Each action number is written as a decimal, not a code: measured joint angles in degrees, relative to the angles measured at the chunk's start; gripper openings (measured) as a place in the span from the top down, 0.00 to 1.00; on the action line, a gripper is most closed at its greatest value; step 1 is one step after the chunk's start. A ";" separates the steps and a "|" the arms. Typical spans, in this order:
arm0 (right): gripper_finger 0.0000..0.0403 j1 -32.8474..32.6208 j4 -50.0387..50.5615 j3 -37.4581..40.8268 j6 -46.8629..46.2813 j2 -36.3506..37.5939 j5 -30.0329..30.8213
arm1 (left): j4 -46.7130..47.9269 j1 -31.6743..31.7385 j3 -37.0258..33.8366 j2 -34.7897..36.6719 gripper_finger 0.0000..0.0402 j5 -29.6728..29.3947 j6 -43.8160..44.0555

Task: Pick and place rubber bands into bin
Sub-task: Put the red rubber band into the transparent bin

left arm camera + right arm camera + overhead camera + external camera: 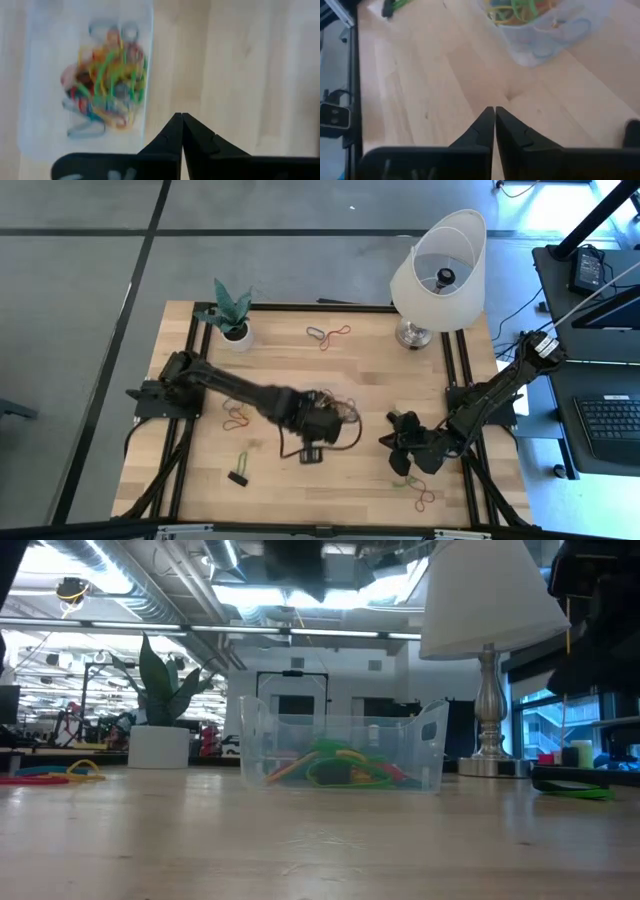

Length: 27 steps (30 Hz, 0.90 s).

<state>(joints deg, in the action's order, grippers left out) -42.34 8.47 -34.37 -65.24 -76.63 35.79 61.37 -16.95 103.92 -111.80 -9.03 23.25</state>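
**Inspector:** High view first?

**Operator:** I have the left gripper [335, 418] hanging over the bin [345, 408], arm stretched across mid-table. The right gripper [400, 432] waits nearby, beside loose bands [410, 482].

**Inspector:** Low view?

**Operator:** Rubber bands [335, 765] are heaped inside the bin's clear walls; both grippers show.

**Inspector:** Wrist views?

**Operator:** Left fingers [176, 132] pressed together, empty (bin just ahead, off to one side). Right fingers [489, 127] likewise closed on nothing, bare wood below them; I judge a drop is complete.
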 joint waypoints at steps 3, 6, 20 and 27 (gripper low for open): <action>0.95 0.30 -1.18 -0.06 1.49 0.01 0.03 | -1.15 -2.05 -4.82 0.61 1.00 -1.57 2.58; 0.96 0.34 0.54 -1.31 1.49 -0.03 -0.27 | -8.24 -3.66 -11.89 2.99 1.00 -0.15 4.09; 0.99 5.26 16.06 -13.97 2.52 -0.03 -0.96 | -33.11 -10.16 -49.55 31.80 1.00 -4.00 16.65; 0.99 7.86 16.41 -15.23 1.55 -0.03 -1.11 | -33.01 -15.71 -58.59 44.66 1.00 -10.69 18.23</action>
<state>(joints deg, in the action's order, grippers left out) -34.48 24.87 -49.60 -63.69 -76.66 34.68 28.37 -32.66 45.32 -67.14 -19.72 41.49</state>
